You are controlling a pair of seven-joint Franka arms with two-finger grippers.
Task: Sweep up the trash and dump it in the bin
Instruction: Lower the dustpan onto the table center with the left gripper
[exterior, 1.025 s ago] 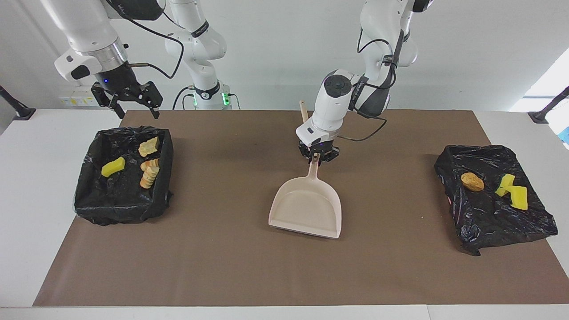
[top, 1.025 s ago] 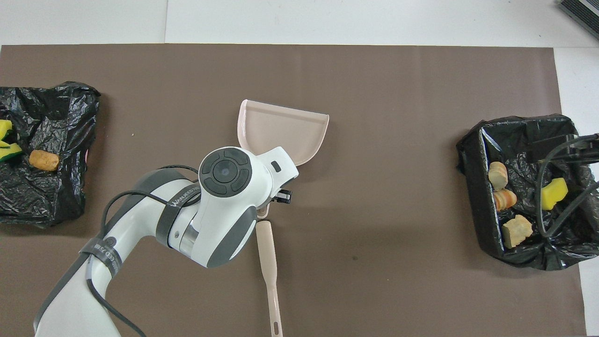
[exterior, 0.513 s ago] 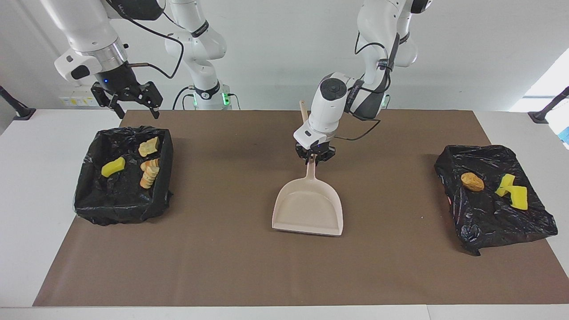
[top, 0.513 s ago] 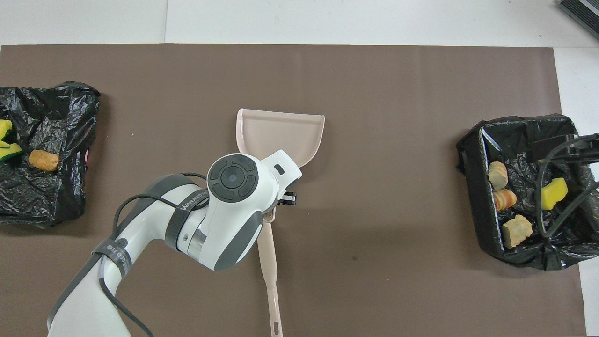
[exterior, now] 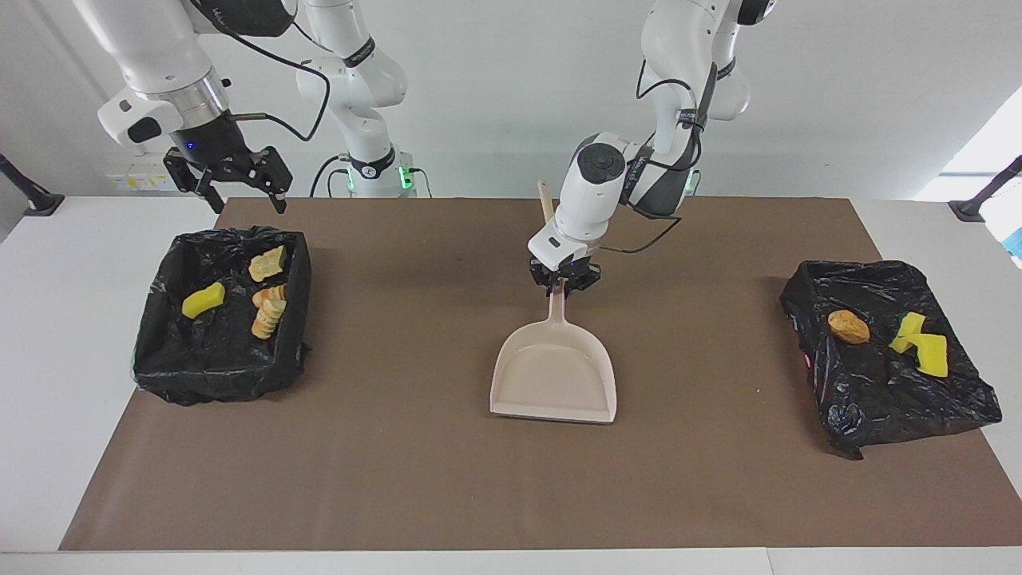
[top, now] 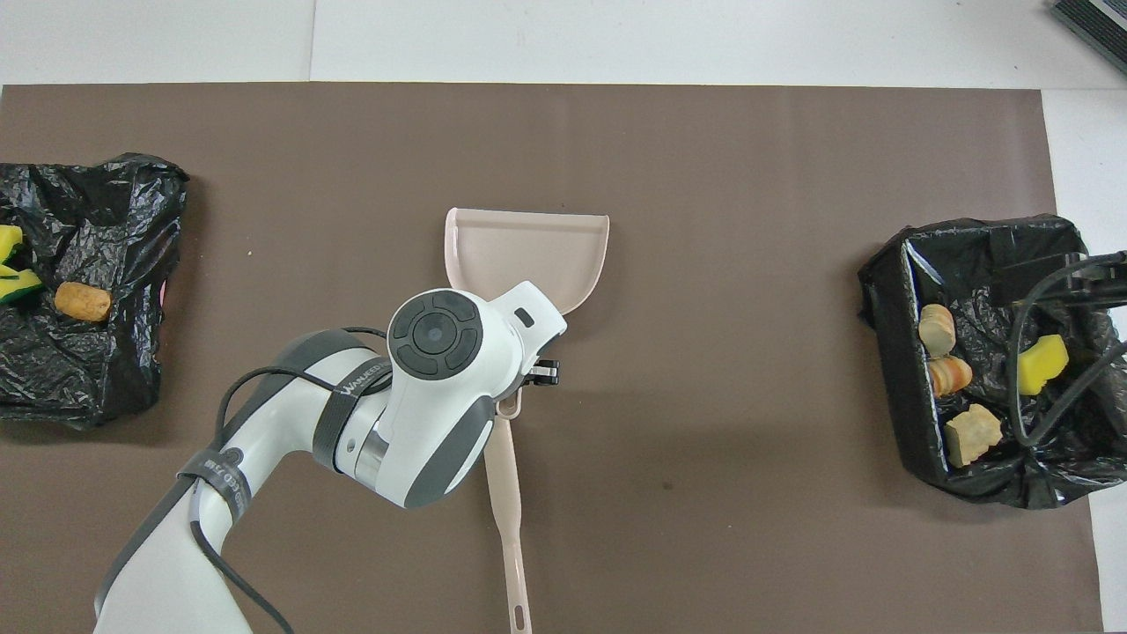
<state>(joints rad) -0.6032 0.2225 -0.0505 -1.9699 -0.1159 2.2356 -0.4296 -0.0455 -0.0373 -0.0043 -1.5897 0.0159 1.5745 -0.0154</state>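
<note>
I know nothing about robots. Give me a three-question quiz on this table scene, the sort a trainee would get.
1. True or false: the left gripper is shut on the handle of the beige plastic dustpan.
2. How many yellow sponge pieces lie in the black-lined bin under the right gripper? A one, B three.
3. What lies beside the brown bun-like lump on the flat black plastic bag?

Key: 1 true. 2 A. 3 yellow sponge pieces.
</note>
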